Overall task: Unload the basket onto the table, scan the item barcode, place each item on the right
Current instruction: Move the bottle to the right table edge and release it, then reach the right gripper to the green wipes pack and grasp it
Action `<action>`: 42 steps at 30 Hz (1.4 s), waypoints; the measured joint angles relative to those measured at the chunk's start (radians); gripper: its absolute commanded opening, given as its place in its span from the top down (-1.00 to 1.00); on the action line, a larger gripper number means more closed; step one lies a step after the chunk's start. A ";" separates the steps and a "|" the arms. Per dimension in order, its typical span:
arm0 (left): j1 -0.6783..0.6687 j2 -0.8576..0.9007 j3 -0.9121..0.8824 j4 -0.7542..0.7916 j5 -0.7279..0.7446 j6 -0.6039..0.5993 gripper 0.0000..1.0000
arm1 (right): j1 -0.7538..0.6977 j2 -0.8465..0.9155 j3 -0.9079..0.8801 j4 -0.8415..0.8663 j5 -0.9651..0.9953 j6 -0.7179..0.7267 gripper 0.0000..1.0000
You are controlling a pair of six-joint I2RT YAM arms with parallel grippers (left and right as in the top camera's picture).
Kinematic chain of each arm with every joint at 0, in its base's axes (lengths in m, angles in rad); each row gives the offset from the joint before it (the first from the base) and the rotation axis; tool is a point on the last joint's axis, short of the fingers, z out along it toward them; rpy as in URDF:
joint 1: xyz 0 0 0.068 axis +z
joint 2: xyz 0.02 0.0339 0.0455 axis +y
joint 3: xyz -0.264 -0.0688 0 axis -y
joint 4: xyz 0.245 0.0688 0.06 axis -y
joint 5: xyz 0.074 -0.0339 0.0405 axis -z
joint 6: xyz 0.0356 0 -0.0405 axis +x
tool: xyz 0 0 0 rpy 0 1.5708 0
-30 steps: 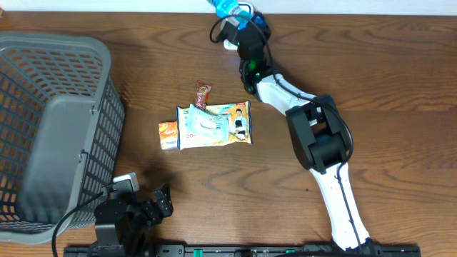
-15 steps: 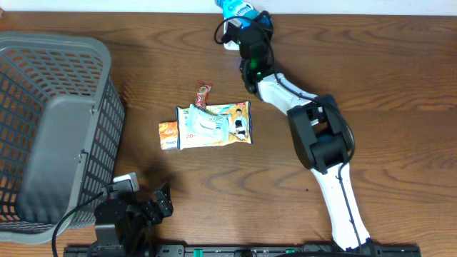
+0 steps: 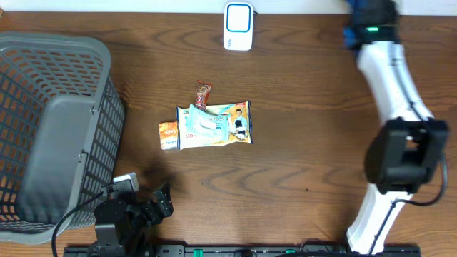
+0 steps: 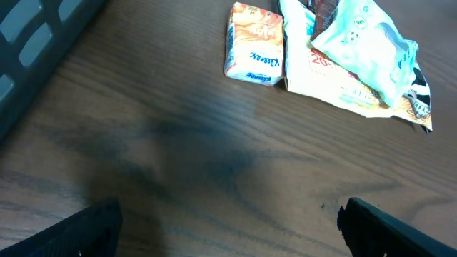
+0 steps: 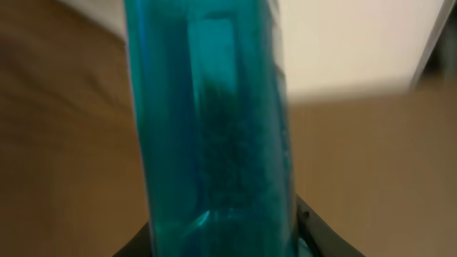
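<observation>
Judging by the blurry wrist view, a teal item [image 5: 211, 128], maybe a bottle, is pinched by the right end effector [image 3: 365, 16] at far right, well apart from the scanner [image 3: 238, 16]; the left end effector [image 4: 228, 239] is spread. Barcode presentation looks done: it has been carried away.

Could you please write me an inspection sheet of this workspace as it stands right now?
Surface: wooden table, bare brown grain, no spills seen.
Job's things: white scanner at the far edge; blue item held up by the right arm.
Clutter: grey basket on the left; pile of packets mid-table.
Grippers: left gripper fingers wide open, empty; right gripper closed on the blue item.
Cables: black cable at the left arm's base.
Surroundings: pale wall strip behind the table.
</observation>
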 measured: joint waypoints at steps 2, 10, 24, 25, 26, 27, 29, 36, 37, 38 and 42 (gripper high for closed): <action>0.000 0.000 0.000 0.000 0.000 0.000 -0.96 | -0.079 0.004 -0.016 -0.055 -0.007 0.066 0.98; 0.000 0.000 0.000 0.000 0.000 0.000 -0.96 | -0.335 0.027 -0.204 -0.011 -0.045 0.172 0.97; 0.000 0.000 0.000 0.000 0.000 0.000 -0.96 | -0.660 0.027 -0.461 0.077 -0.232 0.377 0.83; 0.000 0.000 0.000 0.000 0.000 0.000 -0.96 | -0.672 0.027 -0.466 0.077 -0.244 0.398 0.69; 0.000 0.000 0.000 0.000 0.000 0.000 -0.96 | -0.680 0.027 -0.468 0.077 -0.252 0.415 0.55; 0.000 0.000 0.000 0.000 0.000 0.000 -0.96 | -0.685 0.027 -0.468 0.077 -0.259 0.430 0.34; 0.000 0.000 0.000 0.000 0.000 0.000 -0.95 | -0.687 0.027 -0.468 0.078 -0.268 0.455 -0.12; 0.000 0.000 0.000 0.000 0.000 0.000 -0.96 | -0.645 0.007 -0.467 0.081 -0.287 0.507 -0.99; 0.000 0.000 0.000 0.000 0.000 0.000 -0.96 | -0.637 -0.002 -0.467 0.080 -0.288 0.512 -0.98; 0.000 0.000 0.000 0.000 0.000 0.000 -0.96 | -0.631 -0.015 -0.467 0.079 -0.291 0.521 -0.99; 0.000 0.000 0.000 0.000 0.000 0.000 -0.95 | -0.620 -0.127 -0.467 0.073 -0.357 0.584 -0.99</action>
